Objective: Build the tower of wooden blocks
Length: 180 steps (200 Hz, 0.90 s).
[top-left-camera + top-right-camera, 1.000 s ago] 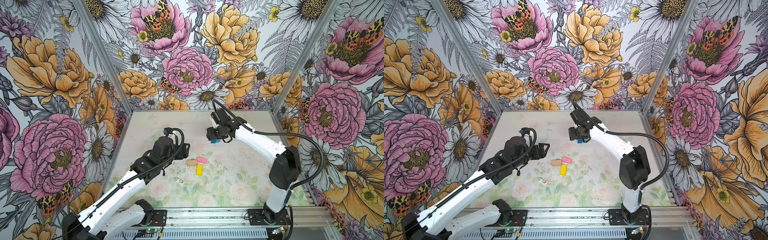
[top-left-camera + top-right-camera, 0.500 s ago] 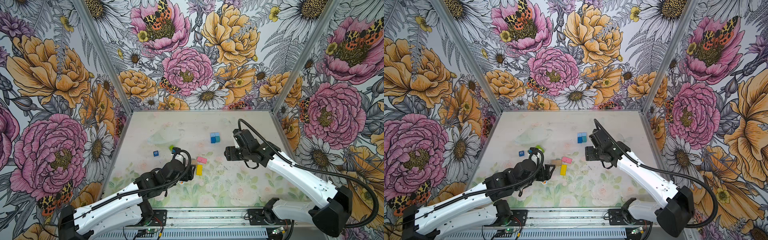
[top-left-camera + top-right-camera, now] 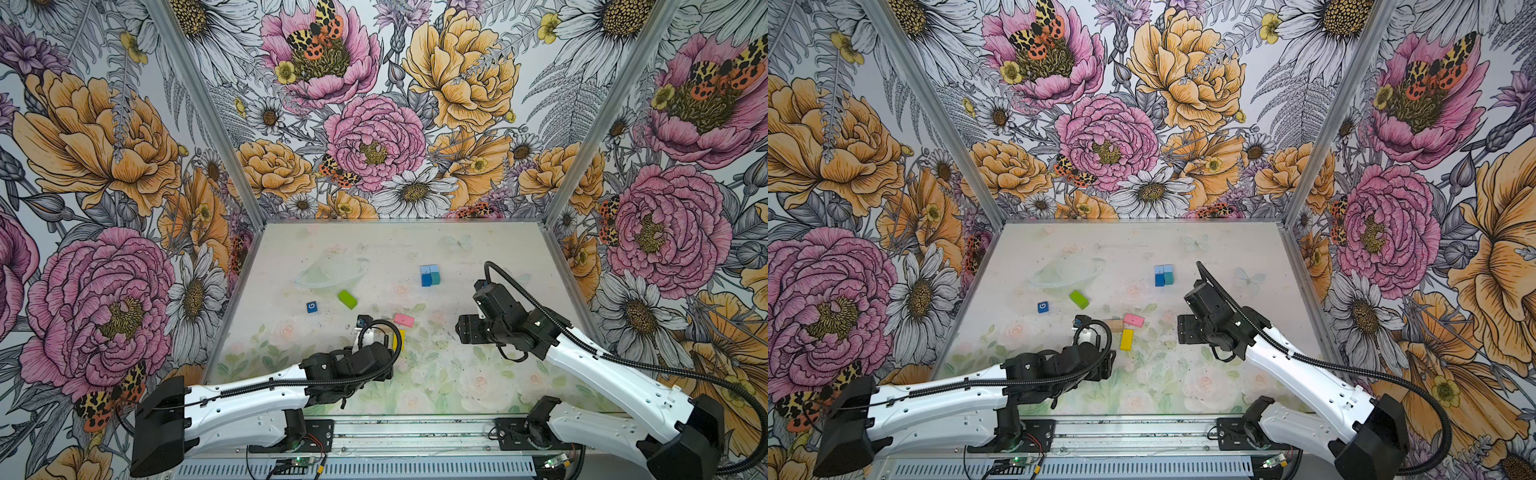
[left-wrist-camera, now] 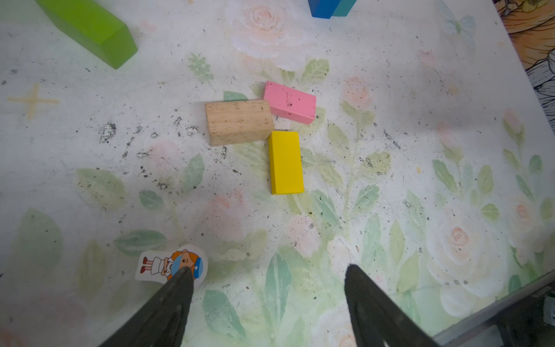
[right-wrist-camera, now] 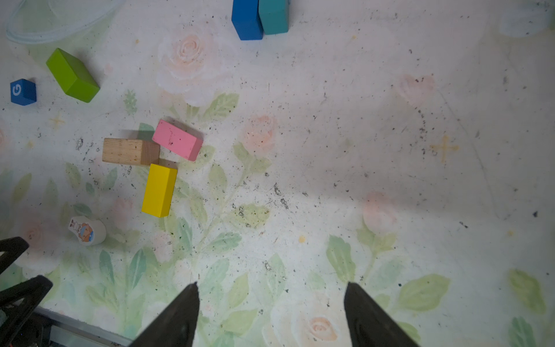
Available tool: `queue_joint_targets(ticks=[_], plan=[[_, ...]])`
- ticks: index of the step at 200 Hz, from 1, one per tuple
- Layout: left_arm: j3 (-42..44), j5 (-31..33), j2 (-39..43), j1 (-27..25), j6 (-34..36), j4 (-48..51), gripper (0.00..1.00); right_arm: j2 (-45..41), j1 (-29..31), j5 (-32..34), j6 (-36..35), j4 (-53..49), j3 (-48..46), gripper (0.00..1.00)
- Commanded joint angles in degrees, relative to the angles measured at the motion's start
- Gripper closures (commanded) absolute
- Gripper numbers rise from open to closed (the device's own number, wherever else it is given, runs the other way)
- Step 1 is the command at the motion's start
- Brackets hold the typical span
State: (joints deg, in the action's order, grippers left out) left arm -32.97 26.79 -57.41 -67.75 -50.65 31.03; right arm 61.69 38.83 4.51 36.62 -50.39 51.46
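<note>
Three oblong bricks lie clustered near the middle of the floral table top (image 3: 457,374): a bare-wood brick (image 4: 238,121), a pink brick (image 4: 289,102) touching its far corner, and a yellow brick (image 4: 285,162) whose end meets the wood brick's corner. In both top views you see this cluster just beyond the left arm's wrist, which hides the wood brick in one of them.

The tower so far (image 3: 429,275) stands well apart, farther back and toward the right: a dark blue cube (image 5: 247,19) and a teal cube (image 5: 273,16) side by side and touching.

A green brick (image 3: 347,299) lies flat and skewed on the left half, and a small blue cube marked with a white "G" (image 3: 1043,307) sits just beside it.

Note the left gripper (image 4: 267,276): its dark fingers (image 4: 177,297) stand spread and empty, low over the table, one tip overlapping a little white figure block printed with a nurse (image 4: 171,266); you cannot tell whether it touches.

The right gripper (image 5: 271,290) likewise hangs spread and empty above bare table, the bricks well off to its side. A faint clear dish outline (image 3: 1065,272) shows behind the green brick.
</note>
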Motion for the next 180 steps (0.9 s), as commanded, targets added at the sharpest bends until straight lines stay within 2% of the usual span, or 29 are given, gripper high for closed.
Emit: queue_joint_targets(ticks=[1,15,46,63,80,88,106,146,180], plan=[[-0.9,1.7,-0.7,1.3,0.6,-1.1,0.18,1.4,0.5,1.9,-0.2,1.6,0.9,0.17],[-1.1,0.8,-1.2,2.8,1.7,-1.3,0.17,2.2,0.7,1.8,-0.2,2.8,1.0,0.13],[-2.2,-1.9,-2.2,7.7,5.4,-1.9,0.15,4.7,1.1,1.1,-0.7,5.0,1.3,0.10],[-2.5,-3.1,-2.6,10.3,7.0,-2.5,0.12,6.6,1.1,2.1,-1.0,5.2,1.7,0.09],[-2.5,-4.3,-3.4,12.3,7.9,-3.0,0.04,8.6,1.2,2.7,-0.5,5.4,2.2,0.07],[-2.5,-4.3,-3.5,12.8,8.0,-3.1,0.02,9.3,1.5,2.8,0.1,6.1,2.3,0.03],[-1.6,-4.0,-3.1,13.6,7.9,-2.9,0.01,11.2,2.5,3.3,1.2,7.1,3.3,0.01],[2.1,-2.9,3.4,14.0,5.8,-2.1,0.01,15.3,3.4,5.7,1.0,7.4,7.2,0.00],[4.8,-0.7,12.7,14.2,3.5,1.7,0.01,19.4,3.8,4.3,0.8,8.4,10.4,0.01]])
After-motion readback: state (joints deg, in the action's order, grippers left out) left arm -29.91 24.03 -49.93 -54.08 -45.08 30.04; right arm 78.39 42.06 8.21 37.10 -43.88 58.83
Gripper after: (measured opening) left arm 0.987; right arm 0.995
